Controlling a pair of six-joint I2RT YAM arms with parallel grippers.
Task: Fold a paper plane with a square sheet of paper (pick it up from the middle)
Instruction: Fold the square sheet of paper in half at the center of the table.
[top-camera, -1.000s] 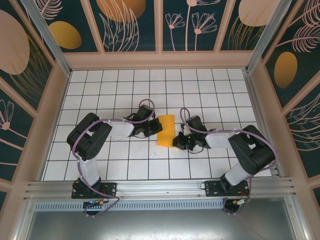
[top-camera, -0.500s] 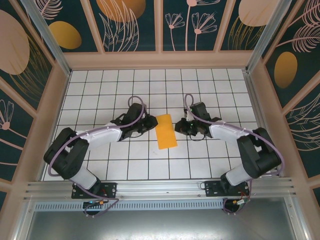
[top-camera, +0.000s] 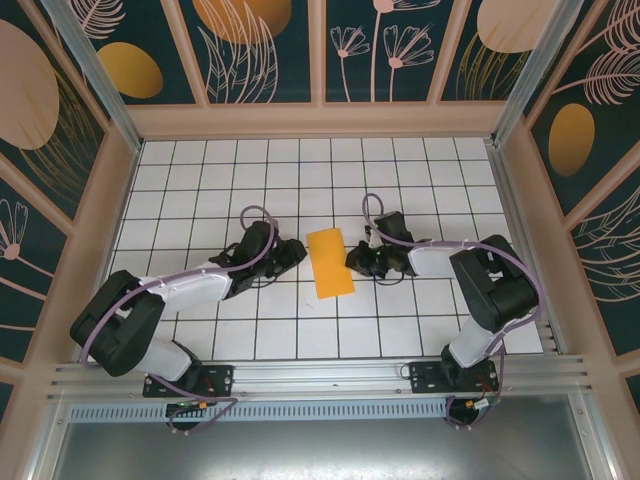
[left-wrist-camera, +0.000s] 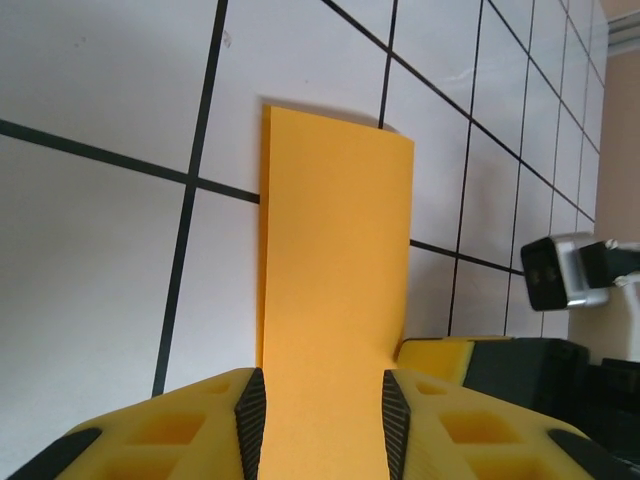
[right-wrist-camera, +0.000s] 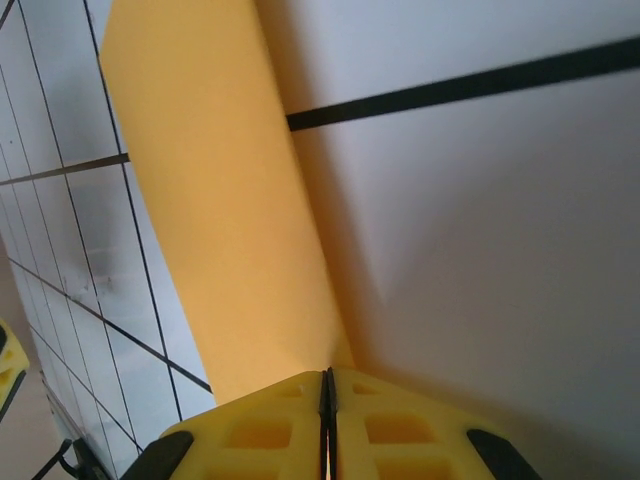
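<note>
The square sheet of paper (top-camera: 330, 262) lies folded in half as a narrow orange-yellow strip on the white grid table (top-camera: 300, 185). My left gripper (top-camera: 292, 253) sits raised at the strip's left edge and is open. In the left wrist view the paper (left-wrist-camera: 335, 280) runs between its spread fingertips (left-wrist-camera: 252, 405), untouched by either. My right gripper (top-camera: 356, 262) is at the strip's right edge, shut. In the right wrist view the paper's (right-wrist-camera: 210, 200) slightly lifted edge runs into the closed seam of the gripper (right-wrist-camera: 327, 378). No paper plane shape is seen.
Patterned walls and a metal frame (top-camera: 520, 110) enclose the table on three sides. The rail (top-camera: 320, 378) with both arm bases runs along the near edge. Open grid tiles lie beyond the paper toward the back wall.
My left gripper has opened and let go of the paper, and its arm has risen higher over the table. The right gripper has stayed shut at the paper's right edge.
</note>
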